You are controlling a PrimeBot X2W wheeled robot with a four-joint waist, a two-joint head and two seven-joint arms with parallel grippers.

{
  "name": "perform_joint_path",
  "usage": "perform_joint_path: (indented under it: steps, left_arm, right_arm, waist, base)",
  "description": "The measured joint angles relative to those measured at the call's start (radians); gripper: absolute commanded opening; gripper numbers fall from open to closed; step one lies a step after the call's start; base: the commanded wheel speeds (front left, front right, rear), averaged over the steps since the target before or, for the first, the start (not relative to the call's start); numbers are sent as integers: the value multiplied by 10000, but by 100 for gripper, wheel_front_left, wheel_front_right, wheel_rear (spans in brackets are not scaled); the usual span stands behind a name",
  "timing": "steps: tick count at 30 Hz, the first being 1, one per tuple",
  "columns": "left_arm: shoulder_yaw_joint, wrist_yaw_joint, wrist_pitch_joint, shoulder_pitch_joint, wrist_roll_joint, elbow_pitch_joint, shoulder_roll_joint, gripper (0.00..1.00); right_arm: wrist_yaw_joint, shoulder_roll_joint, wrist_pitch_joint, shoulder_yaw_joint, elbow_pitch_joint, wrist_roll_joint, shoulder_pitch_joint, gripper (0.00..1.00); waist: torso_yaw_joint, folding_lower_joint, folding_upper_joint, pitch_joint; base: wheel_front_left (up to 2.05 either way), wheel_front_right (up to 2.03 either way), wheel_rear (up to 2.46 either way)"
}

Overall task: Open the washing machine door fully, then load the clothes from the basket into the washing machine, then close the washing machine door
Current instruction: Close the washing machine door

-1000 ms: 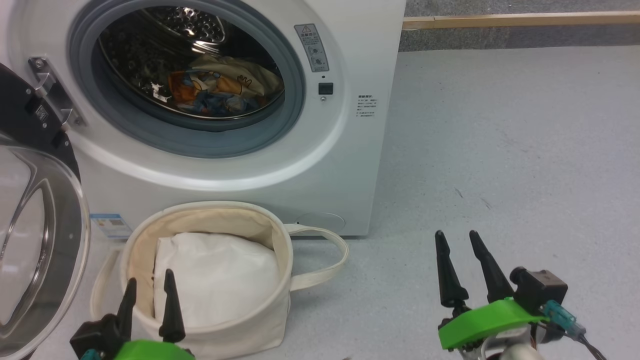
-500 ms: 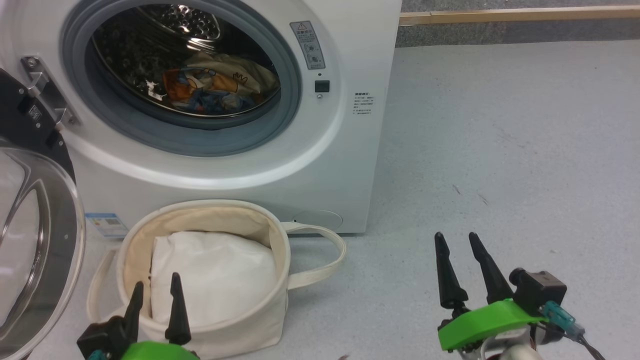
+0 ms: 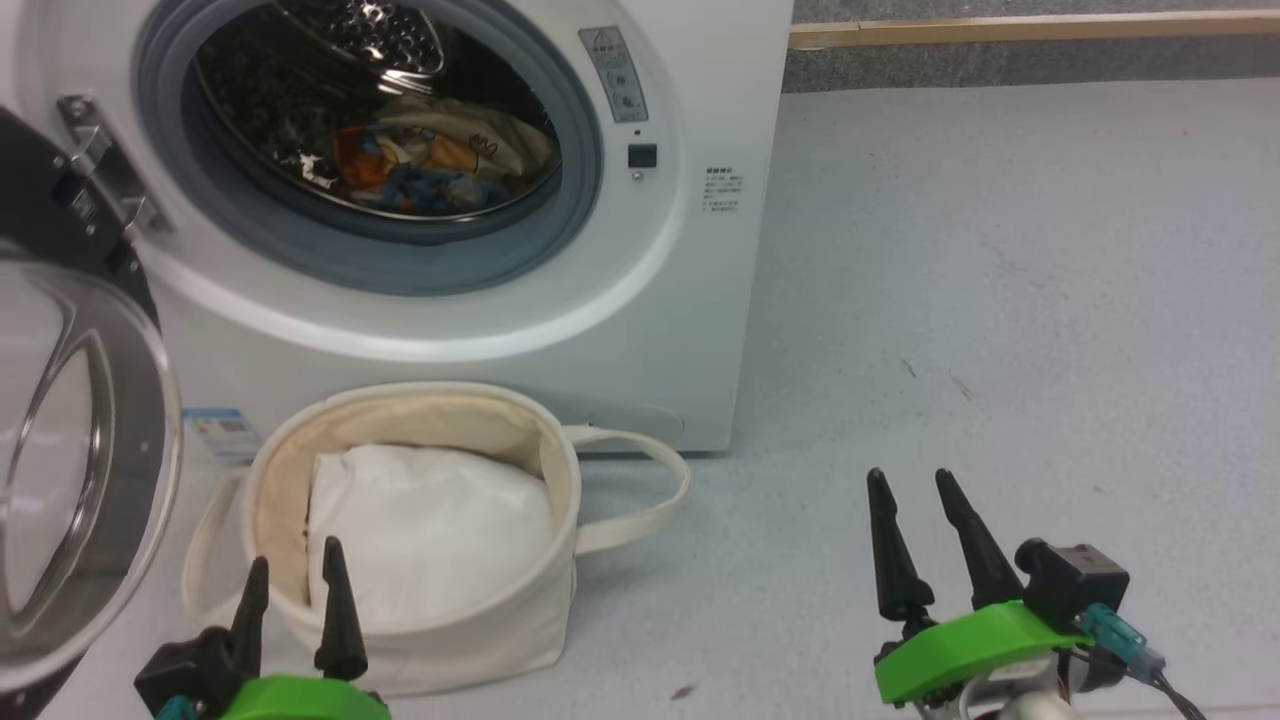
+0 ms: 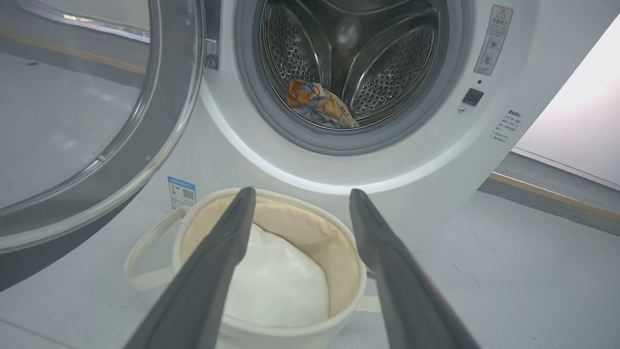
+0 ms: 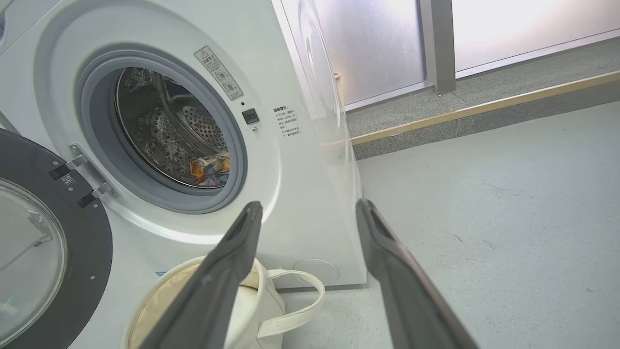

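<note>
We see the washing machine (image 3: 690,330) standing on the grey floor (image 3: 1000,300). Its door (image 3: 70,470) is swung wide to our left, hinged at the left edge of the drum mouth. The door's black rim and clear glass bowl stand clear of the opening.

The clothes (image 3: 430,165), a blue garment with orange and cream print, lie inside the drum at its lower front, just behind the grey seal.

The basket (image 3: 480,630) stands upright on the floor in front of the machine, below the drum mouth. It is near the front panel, but we cannot tell whether it touches it. The basket holds a white cushion (image 3: 430,520). One strap handle (image 3: 655,490) loops out to the right and a second loops out to the left. A small blue sticker (image 3: 222,430) sits on the machine front, between the door and the basket.

The left hand (image 3: 295,555) sits at the basket's near wall. Its fingers are spread apart and hold nothing. In the left wrist view we see these fingers framing the basket and pointing toward the drum mouth.

The right hand (image 3: 910,478) sits over bare floor to the right of the basket, well apart from both basket and machine. Its fingers are spread and empty.
</note>
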Motion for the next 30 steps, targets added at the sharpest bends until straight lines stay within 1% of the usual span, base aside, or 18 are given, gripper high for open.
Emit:
perform_joint_path:
  steps: [5,8,13,17,23,30]
  left_arm:
    - [196,104,0,4,-148,-8,-4,100]
    - [215,232,0,7,153,-46,0,100]
    - [159,297,0,12,190,-40,2,100]
    - [58,299,0,30,190,-13,0,100]
    - [-88,301,0,42,190,102,0,100]
    - [-138,299,0,42,198,155,0,100]
  right_arm:
    - [0,-2,0,29,50,0,6,100]
    - [0,0,0,88,58,0,7,100]
    - [0,0,0,121,58,0,12,100]
    - [0,-2,0,127,58,0,48,100]
    - [0,4,0,140,58,0,50,100]
    - [0,4,0,146,44,2,75,100]
  waist:
    - [105,-2,0,-32]
    - [167,-2,0,-50]
    - [279,-2,0,-72]
    - [383,-3,0,-95]
    - [581,-1,0,-127]
    - [1016,-1,0,-132]
  base:
    - [-235,171,64]
    - [-216,140,77]
    - [-132,115,18]
    - [-62,62,0]
    - [-7,7,0]
    - [0,0,0]
